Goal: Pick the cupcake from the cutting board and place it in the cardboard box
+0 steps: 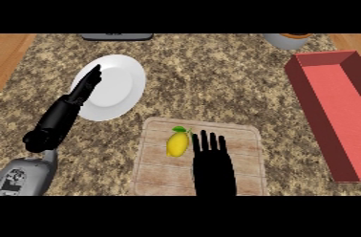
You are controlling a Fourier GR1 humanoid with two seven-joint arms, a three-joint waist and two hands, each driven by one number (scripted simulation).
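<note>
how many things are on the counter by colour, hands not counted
yellow: 1, the lemon
white: 1, the plate
red: 1, the box
light wood: 1, the cutting board
grey: 2, a dark object cut off at the far edge and a round container at the far right
total: 6
No cupcake shows; the lemon lies on the board.

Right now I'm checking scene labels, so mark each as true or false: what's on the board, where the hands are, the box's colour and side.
1. A lemon lies on the cutting board. True.
2. The right hand is curled round the lemon. False: its fingers are straight, beside the lemon.
3. The left hand shows over the white plate. True.
4. The box is blue, at the view's left. False: it is red, at the right.
</note>
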